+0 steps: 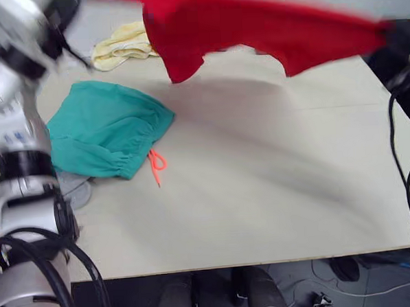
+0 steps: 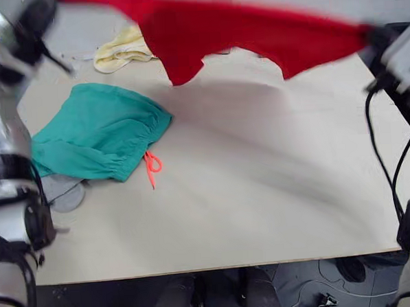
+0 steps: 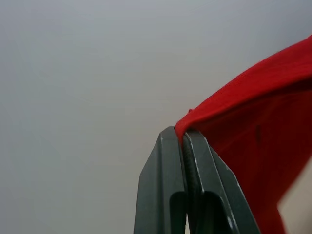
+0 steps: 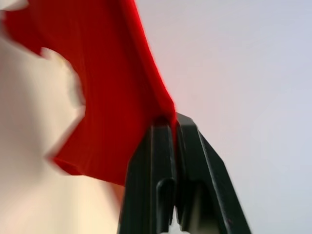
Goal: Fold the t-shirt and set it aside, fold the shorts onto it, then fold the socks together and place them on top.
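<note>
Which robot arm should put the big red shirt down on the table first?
Neither, probably. The left pincer and the right pincer are each shut on an edge of the bright red cotton t-shirt, stretched in the air above the pale table. Lowering both together looks best.

T-shirt point(image 1: 253, 27) stretched above the tabletop's point(image 1: 262, 192) far side; shorts point(image 1: 107, 127) lie at left, towel point(image 1: 124, 46) behind them, socks point(image 1: 76, 188) in front
</note>
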Tool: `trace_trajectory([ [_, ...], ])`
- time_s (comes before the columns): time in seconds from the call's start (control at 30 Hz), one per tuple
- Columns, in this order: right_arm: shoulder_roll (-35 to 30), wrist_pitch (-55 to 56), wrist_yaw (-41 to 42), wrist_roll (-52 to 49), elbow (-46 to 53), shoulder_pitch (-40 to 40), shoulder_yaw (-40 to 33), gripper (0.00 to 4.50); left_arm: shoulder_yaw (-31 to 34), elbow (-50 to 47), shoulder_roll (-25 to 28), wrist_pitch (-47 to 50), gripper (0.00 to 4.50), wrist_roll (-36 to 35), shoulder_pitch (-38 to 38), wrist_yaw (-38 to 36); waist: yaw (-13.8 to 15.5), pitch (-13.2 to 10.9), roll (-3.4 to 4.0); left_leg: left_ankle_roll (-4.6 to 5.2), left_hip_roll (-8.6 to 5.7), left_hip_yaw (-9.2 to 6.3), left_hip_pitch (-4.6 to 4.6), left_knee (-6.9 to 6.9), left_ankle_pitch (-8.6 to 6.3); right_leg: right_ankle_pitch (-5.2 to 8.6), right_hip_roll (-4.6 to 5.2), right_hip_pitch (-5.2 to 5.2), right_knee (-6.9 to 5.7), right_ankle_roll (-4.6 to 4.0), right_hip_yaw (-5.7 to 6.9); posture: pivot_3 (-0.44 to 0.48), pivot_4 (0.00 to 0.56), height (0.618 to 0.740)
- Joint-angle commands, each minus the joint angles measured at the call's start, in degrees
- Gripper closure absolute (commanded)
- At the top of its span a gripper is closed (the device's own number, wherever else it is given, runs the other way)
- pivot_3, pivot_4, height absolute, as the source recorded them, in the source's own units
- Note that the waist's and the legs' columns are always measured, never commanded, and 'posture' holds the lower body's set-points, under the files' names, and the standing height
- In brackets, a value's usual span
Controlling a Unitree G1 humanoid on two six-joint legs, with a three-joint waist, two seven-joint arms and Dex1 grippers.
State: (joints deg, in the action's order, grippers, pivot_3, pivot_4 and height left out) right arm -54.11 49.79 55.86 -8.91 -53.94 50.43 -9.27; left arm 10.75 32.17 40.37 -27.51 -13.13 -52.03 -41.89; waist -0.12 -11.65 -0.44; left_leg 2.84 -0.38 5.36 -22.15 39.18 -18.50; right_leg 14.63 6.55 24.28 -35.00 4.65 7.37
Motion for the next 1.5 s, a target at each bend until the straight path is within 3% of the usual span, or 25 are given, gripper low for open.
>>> trace_trajectory([
  [0.03, -0.4, -2.1, 13.2, -7.7, 2.6, -11.9, -1.3, 4.50, 0.2, -16.2, 3.7, 2.9, 4.49, 1.0, 16.1, -2.6, -0.1, 0.0, 0.01, 0.02, 0.00, 0.03, 0.07, 0.01, -0.04, -0.02, 0.11, -0.03, 0.00, 0.03, -0.12, 0.000, 0.150, 0.740],
  [0.2, -0.6, -3.4, 18.6, -10.1, 4.9, -25.6, -2.8, 4.50, 1.2, -38.0, 5.8, 14.8, 4.49, -2.5, 38.2, -4.0, -0.1, 0.0, 0.06, -0.04, 0.10, 0.05, -0.02, -0.01, -0.14, -0.02, 0.20, 0.08, 0.17, 0.03, -0.69, 0.000, 0.150, 0.740],
  [0.33, -1.8, -4.3, 20.4, -10.4, 5.9, -30.6, -3.4, 4.50, 0.9, -48.8, 8.4, 24.0, 4.49, -6.4, 49.2, -7.3, 0.0, 0.0, 0.24, -0.18, 0.15, 0.04, 0.54, -0.06, -0.19, -0.06, 0.23, -0.38, 0.22, -0.06, -0.81, 0.000, 0.150, 0.740],
  [0.4, -2.4, -4.7, 20.9, -10.6, 6.9, -33.1, -3.7, 4.50, 0.6, -52.2, 9.6, 24.8, 4.49, -6.6, 54.0, -9.8, 0.0, 0.0, 0.41, -0.30, 0.24, 0.03, 1.05, -0.14, -0.54, 0.00, 0.20, -0.83, 0.60, -0.17, -0.81, 0.000, 0.150, 0.740],
  [0.53, -3.0, -6.7, 22.7, -13.0, 13.2, -40.9, -5.3, 4.50, 0.0, -57.5, 13.0, 33.6, 4.49, -10.4, 63.0, -15.0, 0.1, 0.1, 0.46, -0.55, 0.32, 0.03, 1.06, -0.17, -0.72, 0.08, 0.17, -0.77, 0.56, -0.30, -0.82, 0.000, 0.150, 0.740],
  [0.8, -2.6, -13.3, 23.6, -18.2, 33.0, -63.0, -11.4, 4.50, 2.4, -65.1, 16.3, 37.4, 4.49, -15.0, 75.8, -24.1, 0.3, 0.2, 0.66, -0.75, 0.49, 0.04, 1.13, -0.17, -0.86, 0.22, 0.06, -0.77, 0.53, -0.54, -0.77, 0.000, 0.150, 0.740],
  [0.9, -1.5, -13.1, 22.5, -16.7, 35.5, -68.4, -12.6, 4.50, 3.3, -66.1, 16.9, 38.7, 4.49, -14.8, 77.9, -25.0, 0.2, 0.2, 0.69, -0.75, 0.50, 0.04, 1.17, -0.17, -0.88, 0.25, 0.04, -0.79, 0.51, -0.57, -0.79, 0.000, 0.150, 0.740],
  [1.17, -2.0, -18.3, 23.4, -18.8, 40.3, -76.2, -15.1, 4.50, 11.6, -65.3, 23.3, 56.1, 4.49, -28.7, 78.1, -31.5, 0.4, 0.2, 0.71, -0.72, 0.54, 0.03, 1.14, -0.17, -0.90, 0.31, 0.02, -0.74, 0.51, -0.67, -0.77, 0.000, 0.150, 0.740],
  [1.33, -3.9, -29.4, 25.0, -21.1, 42.9, -75.9, -15.1, 4.50, 8.4, -58.9, 25.2, 60.3, 4.49, -29.3, 67.7, -32.0, 0.7, 0.2, 0.76, -0.73, 0.54, 0.03, 1.16, -0.15, -0.90, 0.34, 0.00, -0.76, 0.48, -0.70, -0.78, 0.000, 0.150, 0.740],
  [1.5, -6.4, -38.8, 26.5, -20.0, 44.0, -73.5, -13.1, 4.50, 0.9, -53.9, 27.7, 62.0, 4.49, -25.3, 59.6, -34.1, 0.8, 0.2, 0.77, -0.60, 0.55, 0.03, 1.09, -0.16, -0.82, 0.35, -0.01, -0.65, 0.44, -0.72, -0.77, 0.000, 0.150, 0.740],
])
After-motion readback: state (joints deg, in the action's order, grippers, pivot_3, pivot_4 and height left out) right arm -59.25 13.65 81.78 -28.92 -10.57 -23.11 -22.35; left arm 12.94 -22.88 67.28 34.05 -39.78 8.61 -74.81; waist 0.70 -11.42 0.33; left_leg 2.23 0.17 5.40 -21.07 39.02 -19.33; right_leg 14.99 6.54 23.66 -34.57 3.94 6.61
